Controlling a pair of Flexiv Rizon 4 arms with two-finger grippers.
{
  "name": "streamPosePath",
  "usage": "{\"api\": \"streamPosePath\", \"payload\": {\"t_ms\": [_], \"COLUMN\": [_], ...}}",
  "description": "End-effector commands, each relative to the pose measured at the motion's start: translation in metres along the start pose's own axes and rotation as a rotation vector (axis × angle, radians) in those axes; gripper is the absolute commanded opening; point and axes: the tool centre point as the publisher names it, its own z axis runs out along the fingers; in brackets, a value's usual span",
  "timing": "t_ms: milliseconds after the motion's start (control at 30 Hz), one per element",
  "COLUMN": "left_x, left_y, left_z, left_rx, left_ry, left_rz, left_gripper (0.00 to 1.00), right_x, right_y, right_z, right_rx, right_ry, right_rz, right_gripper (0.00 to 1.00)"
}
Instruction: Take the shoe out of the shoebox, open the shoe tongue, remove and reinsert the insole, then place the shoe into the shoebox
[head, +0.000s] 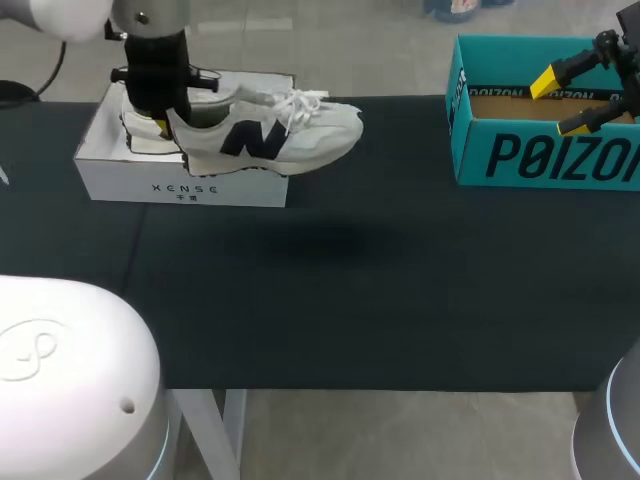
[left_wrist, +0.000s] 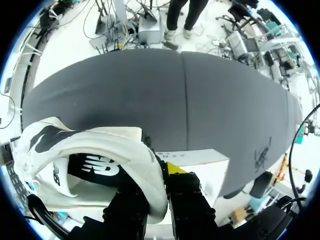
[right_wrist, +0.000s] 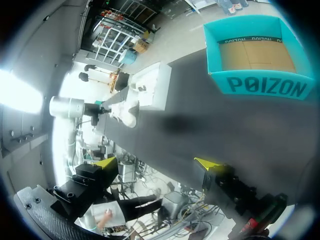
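A white sneaker (head: 285, 135) with a dark logo hangs over the right end of the white shoebox (head: 185, 180), toe pointing right past the box's edge. My left gripper (head: 165, 125) is shut on its heel collar. In the left wrist view the heel wall of the sneaker (left_wrist: 90, 150) is pinched between the fingers (left_wrist: 176, 168) of the left gripper (left_wrist: 159, 172), with the shoebox (left_wrist: 205, 167) just below. My right gripper (head: 562, 102) stands open over the far right. In its own view the right gripper (right_wrist: 156, 163) holds nothing, and the sneaker (right_wrist: 125, 111) and shoebox (right_wrist: 152, 85) lie far ahead.
A teal cardboard box (head: 545, 155) with an open top stands at the table's back right, under my right gripper; it also shows in the right wrist view as the teal box (right_wrist: 260, 87). The dark tabletop (head: 350, 290) stretches between the two boxes.
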Motion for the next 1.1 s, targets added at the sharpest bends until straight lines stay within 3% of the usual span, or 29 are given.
{"api": "streamPosePath", "payload": {"t_ms": [33, 200, 267, 400, 667, 933, 1100], "left_x": [0.002, 0.002, 0.002, -0.014, -0.049, -0.111, -0.149], "left_y": [-0.004, -0.004, -0.013, -0.033, -0.058, -0.073, -0.074], "left_z": [-0.001, -0.001, -0.003, -0.001, 0.006, 0.036, 0.058], "left_rx": [-0.022, -0.022, -0.048, -0.055, -0.071, -0.004, 0.025], "left_ry": [-0.003, -0.003, 0.001, 0.058, 0.053, -0.006, 0.043], "left_rz": [0.001, 0.001, -0.024, -0.088, -0.166, -0.117, -0.059], "left_gripper": [0.00, 0.00, 0.00, 0.00, 0.00, 0.00, 0.00], "right_x": [-0.001, -0.001, -0.001, -0.001, -0.001, -0.001, -0.001], "right_y": [0.002, 0.002, 0.002, 0.002, 0.002, 0.002, 0.002], "right_z": [0.000, 0.000, 0.000, 0.000, 0.000, 0.000, 0.000], "right_rx": [0.003, 0.003, 0.003, 0.003, 0.003, 0.003, 0.003], "right_ry": [-0.002, -0.002, -0.002, -0.002, -0.002, -0.002, -0.002], "right_rz": [0.000, 0.000, 0.000, 0.000, 0.000, 0.000, 0.000], "right_gripper": [1.00, 1.00, 1.00, 1.00, 1.00, 1.00, 1.00]}}
